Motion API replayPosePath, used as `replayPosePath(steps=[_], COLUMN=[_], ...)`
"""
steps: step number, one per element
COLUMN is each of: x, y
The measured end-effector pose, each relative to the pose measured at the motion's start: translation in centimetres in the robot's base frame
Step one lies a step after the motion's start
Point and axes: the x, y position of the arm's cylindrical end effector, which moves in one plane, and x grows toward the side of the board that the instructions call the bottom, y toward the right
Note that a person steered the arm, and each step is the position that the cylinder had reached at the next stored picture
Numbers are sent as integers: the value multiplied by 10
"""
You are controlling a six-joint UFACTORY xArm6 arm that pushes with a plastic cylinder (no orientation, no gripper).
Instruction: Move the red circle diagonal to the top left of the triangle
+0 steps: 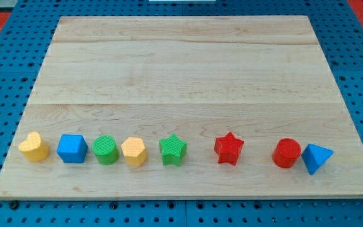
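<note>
— Looking for my tip, I find none in view, so there's no pincer state I can tell. Where's the task's thing?

— The red circle (pixel 287 153) sits near the worktop's (pixel 181 63) bottom right corner, just beside the blue triangle (pixel 316 157), on its left.

— So which step?

— I'd judge it hasn't begun. The next move calls for my tip coming in below the circle and nudging it toward the top edge, ending up-left of the triangle, without disturbing the red star (pixel 229 148).

— Any writing?

— None readable.
</note>
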Motion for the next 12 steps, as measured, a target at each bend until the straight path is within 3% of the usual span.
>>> replayPosePath(steps=[2, 3, 4, 5, 7, 8, 9, 12], x=[-3, 7, 5, -37, -66, -66, -26, -23], y=[1, -29, -137, -188, -210, -229, -242, -465])
